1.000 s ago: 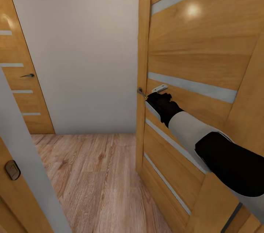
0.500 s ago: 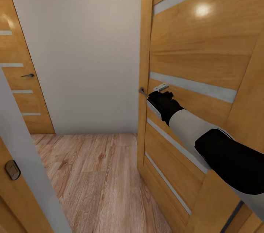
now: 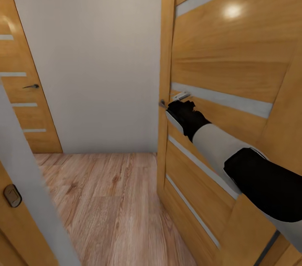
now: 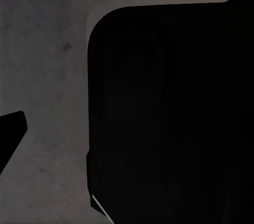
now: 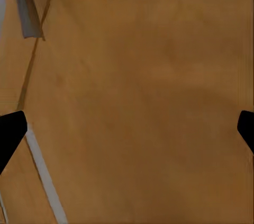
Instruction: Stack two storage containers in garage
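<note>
**Pushing the big door open**

Looking ahead, we see a big wooden door [image 3: 226, 60] right in front of us, brown with pale stripes. Our right arm [image 3: 235, 157] reaches out to it. Beside the door is a plain pale wall [image 3: 96, 48], and under it a light wood floor [image 3: 109, 203]. Farther off, past the wall, stands another wooden door [image 3: 21, 86] with a small dark handle [image 3: 32, 86].

Our right gripper [image 3: 181, 109] is up against the big door, just beside its small metal handle [image 3: 162, 104]. In the right wrist view the two fingertips [image 5: 11, 131] sit far apart with only door wood between them, so this hand is spread wide and holds nothing.

Our left gripper [image 4: 10, 139] shows just one dark fingertip over a grey surface, next to a big dark shape we cannot name. We cannot tell if that hand is spread or closed.

We do not see the two red bins from here, so we cannot say where they are.

What could go wrong? We think the hand could slip off the smooth wood. The door might also swing back and bump our arm.
</note>
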